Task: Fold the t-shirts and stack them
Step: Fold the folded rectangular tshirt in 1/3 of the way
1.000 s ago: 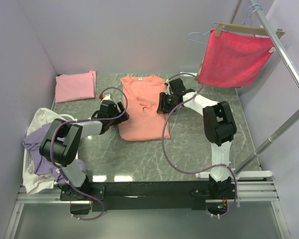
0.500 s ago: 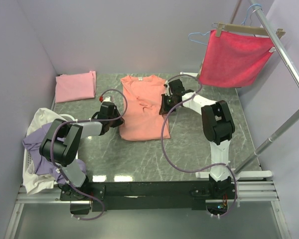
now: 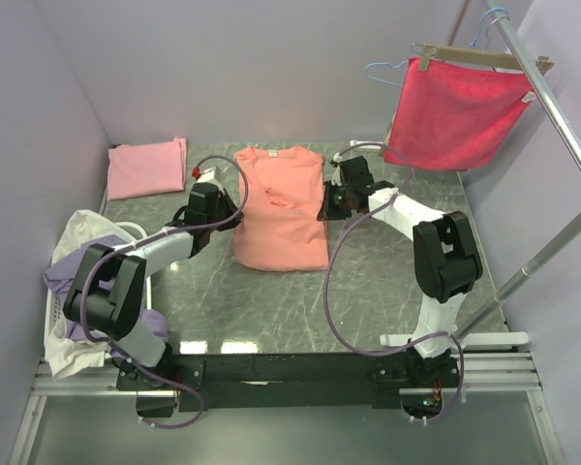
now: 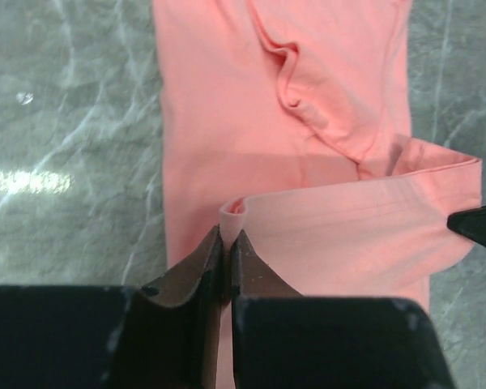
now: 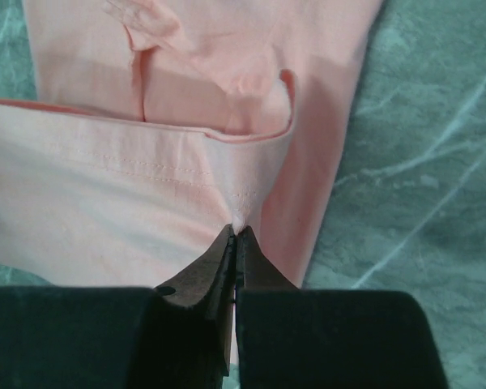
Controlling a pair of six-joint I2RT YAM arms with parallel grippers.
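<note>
The salmon-orange t-shirt (image 3: 281, 218) lies flat in the middle of the table, collar toward the back. My left gripper (image 3: 225, 205) is at its left edge and is shut on a pinch of that edge (image 4: 233, 212). At the right edge my right gripper (image 3: 326, 201) is shut on a stitched edge of the same shirt (image 5: 239, 219). Between the two grips a flap of the shirt (image 4: 348, 235) is raised over the cloth beneath. A folded light pink t-shirt (image 3: 147, 167) lies at the back left. Lavender (image 3: 70, 286) and cream (image 3: 85, 231) t-shirts are heaped at the left edge.
A crimson cloth (image 3: 455, 111) hangs from a hanger on a metal rail (image 3: 552, 107) at the back right. The white basket (image 3: 50, 325) under the heaped shirts sits by the left wall. Grey marble tabletop (image 3: 271, 305) shows in front of the shirt.
Both grippers have gone from open to shut on the salmon-orange shirt's side edges. Both arms have risen, and the right arm's base has swung rightward.
</note>
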